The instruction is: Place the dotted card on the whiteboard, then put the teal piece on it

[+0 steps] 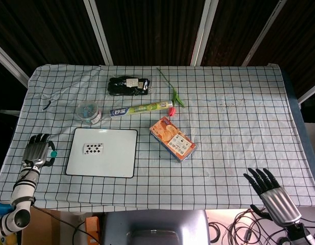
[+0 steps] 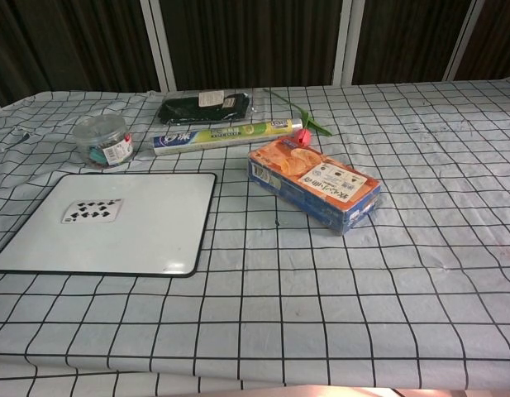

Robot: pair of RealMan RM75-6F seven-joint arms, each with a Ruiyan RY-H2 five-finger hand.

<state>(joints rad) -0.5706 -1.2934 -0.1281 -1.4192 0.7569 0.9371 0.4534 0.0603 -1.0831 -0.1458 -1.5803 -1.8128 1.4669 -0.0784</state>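
Already one dotted card (image 1: pixel 93 148) lies on one whiteboard (image 1: pixel 116 166); left hand (image 1: pixel 37 151) pinches one teal piece (image 1: pixel 53 153), right hand (image 1: pixel 272 193) spread.

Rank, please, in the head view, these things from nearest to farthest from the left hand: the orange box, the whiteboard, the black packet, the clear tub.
Measured from the left hand, at the table's left edge:
1. whiteboard, just to its right.
2. clear tub, beyond the board's far left corner.
3. black packet, toward the far side.
4. orange box, near the table's middle.
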